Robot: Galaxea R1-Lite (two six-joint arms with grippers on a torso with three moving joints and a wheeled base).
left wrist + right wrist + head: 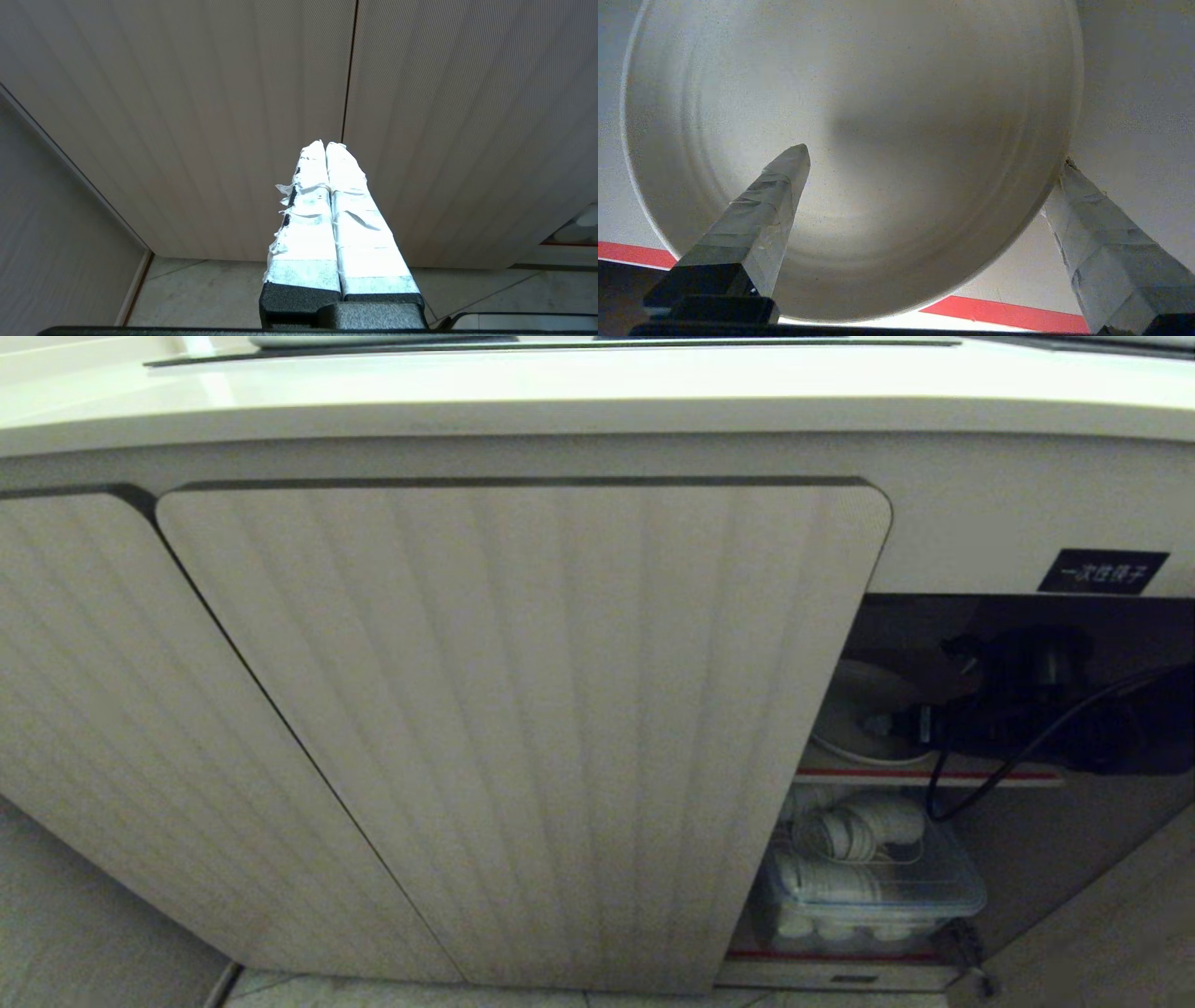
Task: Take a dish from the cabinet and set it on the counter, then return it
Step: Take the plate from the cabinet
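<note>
The dish, a plain off-white plate, lies on the cabinet's upper shelf, whose red-striped front edge shows below it. In the head view the dish shows inside the opening beside the ribbed cabinet door. My right gripper reaches into the opening and stands open. One taped finger hangs over the dish's inside, the other sits just outside its rim. My left gripper is shut, empty, and parked before the closed doors. The cream counter runs above.
On the lower shelf stands a clear plastic box of white cups. A black cable loops from my right arm across the shelf edge. A black label sits above the opening. A second closed door is at the left, tiled floor below.
</note>
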